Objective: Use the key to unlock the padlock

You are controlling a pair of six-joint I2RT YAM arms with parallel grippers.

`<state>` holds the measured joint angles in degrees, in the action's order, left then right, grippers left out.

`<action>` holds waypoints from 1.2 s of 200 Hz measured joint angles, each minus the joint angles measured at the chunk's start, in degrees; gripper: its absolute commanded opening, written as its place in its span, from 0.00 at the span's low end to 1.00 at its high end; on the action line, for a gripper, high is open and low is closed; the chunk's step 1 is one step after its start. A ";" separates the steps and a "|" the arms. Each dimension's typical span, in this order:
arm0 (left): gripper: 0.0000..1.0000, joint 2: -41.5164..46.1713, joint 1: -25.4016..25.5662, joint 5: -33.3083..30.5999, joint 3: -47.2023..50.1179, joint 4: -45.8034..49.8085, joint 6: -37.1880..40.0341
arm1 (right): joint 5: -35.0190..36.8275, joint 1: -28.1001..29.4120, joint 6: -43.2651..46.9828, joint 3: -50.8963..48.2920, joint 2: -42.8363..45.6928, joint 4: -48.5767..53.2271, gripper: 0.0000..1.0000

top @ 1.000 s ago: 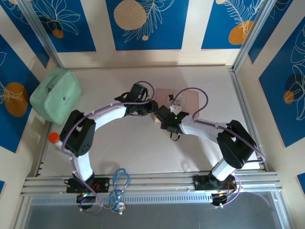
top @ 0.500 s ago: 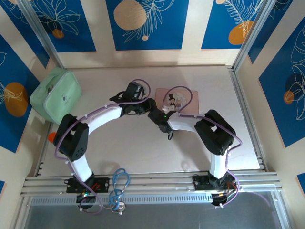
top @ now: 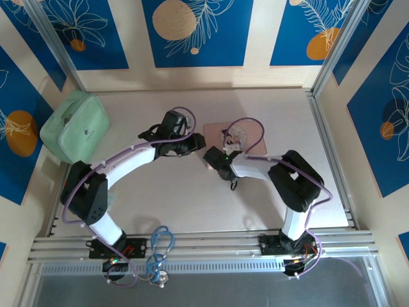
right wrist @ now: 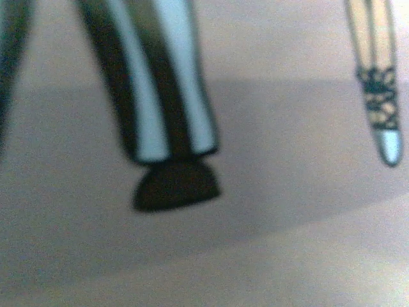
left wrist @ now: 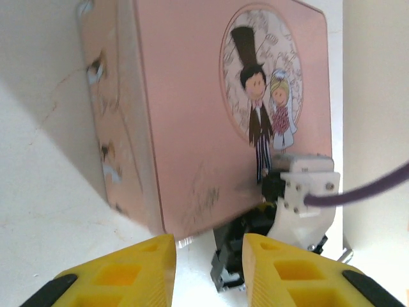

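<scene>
The padlock and the key are hidden from me. The pink picture tin (top: 246,135) lies flat at mid-table. In the left wrist view the tin (left wrist: 192,128) stands just ahead of my left gripper (left wrist: 208,268). That gripper's yellow fingertips are apart with nothing between them. From above, the left gripper (top: 199,142) sits at the tin's left edge. My right gripper (top: 211,158) is low at the tin's near left corner, and its dark fingers (left wrist: 231,259) show beside the tin. Whether they are open or shut is unclear. The right wrist view is a blurred close-up of the tin's lid (right wrist: 268,230).
A mint-green pouch (top: 75,128) lies at the far left by the wall. Blue cable loops (top: 161,246) hang on the front rail between the arm bases. Metal rails (top: 329,147) border the table on the right and left.
The right gripper has come down at the tin's near left corner as its elbow folded in. The left gripper has drawn back slightly to the left.
</scene>
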<state>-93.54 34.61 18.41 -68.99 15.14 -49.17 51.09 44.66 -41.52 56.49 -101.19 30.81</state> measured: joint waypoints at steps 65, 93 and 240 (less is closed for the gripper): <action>0.31 -0.02 0.52 0.02 0.46 0.11 -0.52 | -24.96 -9.18 5.55 -13.70 20.46 -13.03 0.00; 0.31 -0.46 3.10 -1.09 -1.51 0.28 -1.46 | -27.76 -10.67 6.12 -11.43 19.87 -12.04 0.00; 0.27 -13.18 3.96 -4.37 -4.04 -10.10 -12.81 | -17.09 -0.31 9.90 -3.89 3.30 -12.33 0.31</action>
<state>-106.72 38.57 14.04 -73.03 5.04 -61.98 34.00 44.36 -31.62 52.60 -97.89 18.48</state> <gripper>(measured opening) 0.278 0.300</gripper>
